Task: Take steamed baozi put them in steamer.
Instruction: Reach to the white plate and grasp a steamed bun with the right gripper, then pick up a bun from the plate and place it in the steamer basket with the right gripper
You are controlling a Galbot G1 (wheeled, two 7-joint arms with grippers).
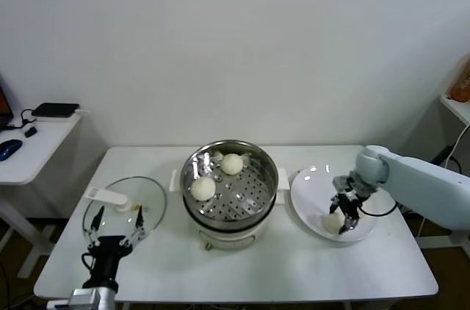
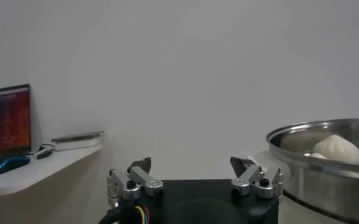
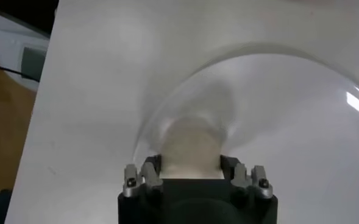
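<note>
Lid (image 1: pixel 125 207) lies on the counter (image 1: pixel 294 269) at far left, with the left gripper (image 1: pixel 116 231) parked just before it, jaws spread and empty. At centre sits the steamer (image 1: pixel 229 185), already holding two baozi: one toward its back (image 1: pixel 232 164), one on its left side (image 1: pixel 203 188). To the right, on the plate (image 1: pixel 312 181), the right gripper (image 1: pixel 344 213) straddles a third baozi (image 3: pixel 193 146), one finger on each flank; whether they have pinched it yet I cannot tell. The dough is smooth and soft, so too hard a squeeze would likely dent or tear it, while a light hold could let it slip out during the carry. A low carry could knock the bun against the steamer's raised rim. No fourth bun is visible.
</note>
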